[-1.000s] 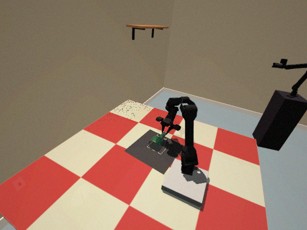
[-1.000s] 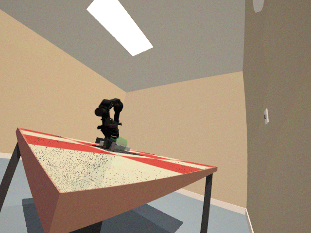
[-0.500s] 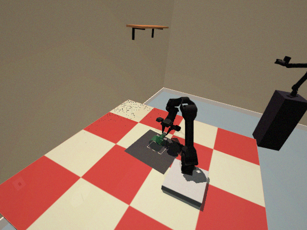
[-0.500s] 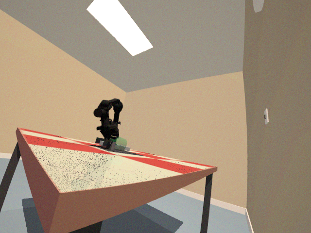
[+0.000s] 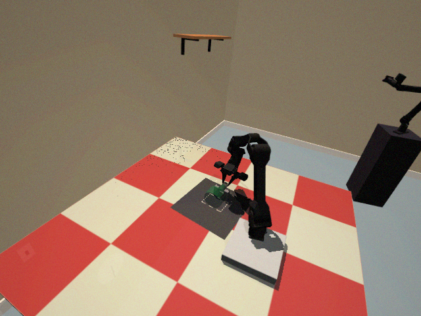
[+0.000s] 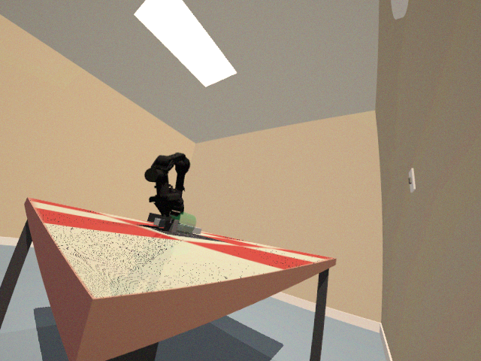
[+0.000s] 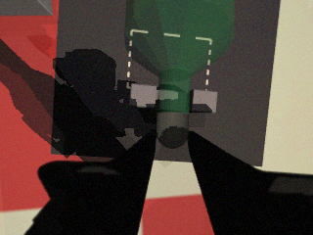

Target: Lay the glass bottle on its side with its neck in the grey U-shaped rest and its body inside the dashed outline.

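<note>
One glass bottle [image 5: 214,191] [image 6: 186,222] [image 7: 179,41], green and see-through, on its side, neck end in the claw; contact between its body and the mat cannot be made out.

One black two-fingered claw [image 5: 225,184] [image 6: 167,216] [image 7: 171,134], pointing down, partly open, its fingers clamped on the bottle's neck near the mouth.

One grey U-shaped rest [image 6: 173,226] [image 7: 143,95], an upright on either side of the neck in the wrist view; whether the glass bears on it, I cannot tell.

One dashed outline [image 5: 222,210] [image 7: 171,35], partly seen through the bottle; the body spreads past it in the wrist view.

One dark grey mat [image 5: 190,205] [image 7: 254,98], beneath these items, on a red-and-cream checked table [image 5: 143,231] [image 6: 217,287] [image 7: 294,98].

Top view only: a pale slab [image 5: 251,253] under the arm, an orange wall shelf [image 5: 202,35], and a second black arm on a dark pedestal [image 5: 373,163] to the right.

Exterior view only: a bright ceiling panel [image 6: 188,42] and a white wall switch [image 6: 412,180] at right.
</note>
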Tool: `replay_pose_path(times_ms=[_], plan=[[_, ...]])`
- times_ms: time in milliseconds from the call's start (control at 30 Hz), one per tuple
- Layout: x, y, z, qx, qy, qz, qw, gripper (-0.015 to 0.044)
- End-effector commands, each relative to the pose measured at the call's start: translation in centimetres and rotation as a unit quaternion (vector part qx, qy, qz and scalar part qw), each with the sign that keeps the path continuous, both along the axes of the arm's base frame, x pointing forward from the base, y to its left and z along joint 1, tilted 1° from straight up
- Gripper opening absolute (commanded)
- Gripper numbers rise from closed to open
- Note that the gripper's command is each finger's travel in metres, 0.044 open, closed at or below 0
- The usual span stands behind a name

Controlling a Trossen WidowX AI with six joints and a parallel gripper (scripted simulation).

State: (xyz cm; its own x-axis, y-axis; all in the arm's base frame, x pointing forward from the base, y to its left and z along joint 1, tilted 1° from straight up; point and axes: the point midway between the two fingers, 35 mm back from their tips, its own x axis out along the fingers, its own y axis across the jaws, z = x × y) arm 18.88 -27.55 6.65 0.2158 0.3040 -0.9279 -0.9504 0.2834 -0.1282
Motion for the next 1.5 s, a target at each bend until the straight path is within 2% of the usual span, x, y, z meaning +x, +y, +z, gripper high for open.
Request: replay_pose_path(times_ms=[0,1467], plan=[[0.12,0.27,-0.11,0.002,0.0,0.0,1.0,0.0121],[-0.13,-0.05,-0.56,-0.025,-0.003,-0.007,1.0,0.0121]])
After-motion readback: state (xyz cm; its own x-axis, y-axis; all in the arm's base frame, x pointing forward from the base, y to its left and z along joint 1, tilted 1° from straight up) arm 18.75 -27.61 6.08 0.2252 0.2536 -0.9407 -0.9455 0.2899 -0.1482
